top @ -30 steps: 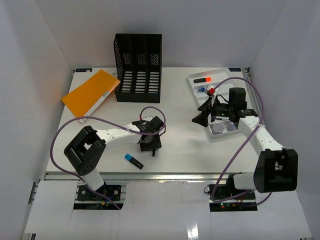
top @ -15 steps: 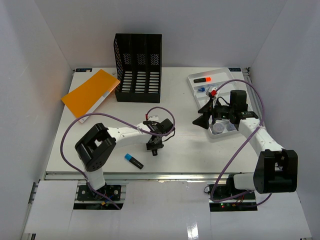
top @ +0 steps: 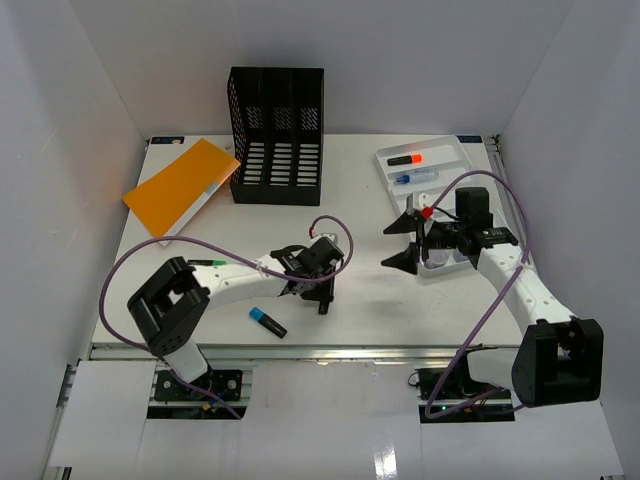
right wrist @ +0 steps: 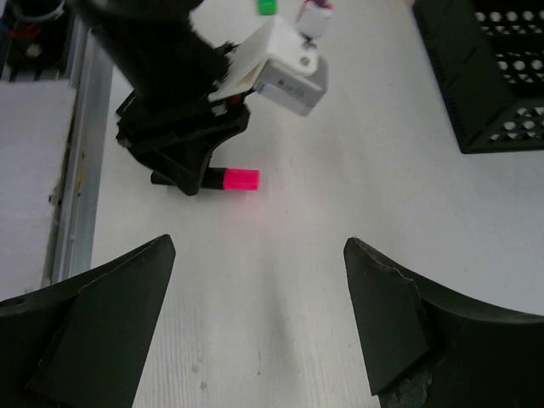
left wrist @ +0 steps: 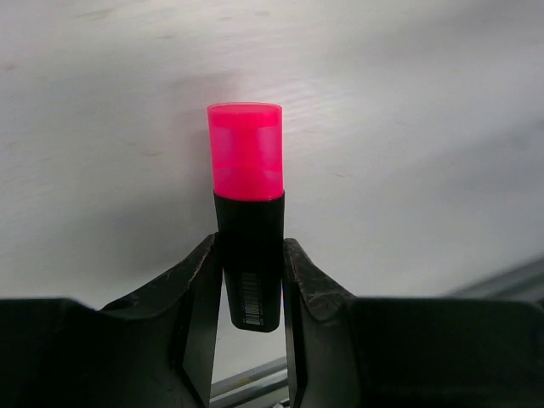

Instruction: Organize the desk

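Observation:
My left gripper (left wrist: 248,248) is shut on the black body of a pink-capped highlighter (left wrist: 246,157) and holds it low over the white desk (top: 360,205), near the front middle (top: 322,298). The right wrist view shows the same highlighter (right wrist: 235,179) sticking out of the left gripper. My right gripper (top: 398,244) is open wide and empty, hovering over bare desk just left of the white tray; its fingers (right wrist: 102,297) frame bare tabletop. A blue-capped marker (top: 267,322) lies on the desk near the front edge.
A black mesh file holder (top: 277,135) stands at the back centre. An orange folder (top: 182,185) lies at the back left. The white compartmented tray (top: 447,150) at the right holds an orange highlighter (top: 405,159) and a blue pen (top: 415,177). A metal rail (top: 300,352) runs along the front edge.
My left gripper has closed on the pink highlighter and moved slightly to the right. My right gripper has stayed wide open and shifted a little left, off the tray.

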Action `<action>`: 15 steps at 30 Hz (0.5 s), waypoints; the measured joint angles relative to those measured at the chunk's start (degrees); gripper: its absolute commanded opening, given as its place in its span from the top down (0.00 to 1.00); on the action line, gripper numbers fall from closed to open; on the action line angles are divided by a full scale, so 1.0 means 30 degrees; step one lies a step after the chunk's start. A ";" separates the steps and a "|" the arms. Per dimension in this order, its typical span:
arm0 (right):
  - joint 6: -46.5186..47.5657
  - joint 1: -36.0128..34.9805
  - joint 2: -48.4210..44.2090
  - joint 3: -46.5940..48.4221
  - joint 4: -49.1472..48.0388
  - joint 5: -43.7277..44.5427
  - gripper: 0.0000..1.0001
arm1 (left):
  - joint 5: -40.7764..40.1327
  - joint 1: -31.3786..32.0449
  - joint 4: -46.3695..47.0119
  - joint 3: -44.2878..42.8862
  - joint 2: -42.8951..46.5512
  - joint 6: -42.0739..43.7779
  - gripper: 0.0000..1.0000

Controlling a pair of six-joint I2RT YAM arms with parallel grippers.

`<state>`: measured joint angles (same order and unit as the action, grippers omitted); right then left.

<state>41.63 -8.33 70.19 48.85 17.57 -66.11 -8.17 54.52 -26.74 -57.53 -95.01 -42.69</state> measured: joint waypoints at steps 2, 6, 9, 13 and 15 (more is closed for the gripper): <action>0.3896 -0.0487 -0.0031 0.0052 0.2379 -0.0196 0.12 | 0.1831 -0.0055 0.1477 0.0647 0.1078 0.1253 0.92; 1.0951 -0.2103 0.0025 -0.0400 0.5898 0.0838 0.13 | 0.5991 -0.0630 0.3732 0.1141 0.2570 0.3284 0.92; 1.3417 -0.4348 -0.0652 -0.1995 0.6099 0.2798 0.14 | 0.9470 -0.1406 0.4645 0.1143 0.2759 0.4495 0.92; 1.5006 -0.6411 -0.1836 -0.3478 0.5978 0.4623 0.20 | 1.2886 -0.1991 0.4628 0.1126 0.2276 0.5823 0.92; 1.5422 -0.6604 -0.2319 -0.3601 0.5927 0.5131 0.21 | 1.4072 -0.2023 0.4438 0.1109 0.1864 0.6295 0.92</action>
<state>87.89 -28.14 63.23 38.04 35.35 -50.71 34.05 48.45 -13.42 -54.20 -89.42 -23.80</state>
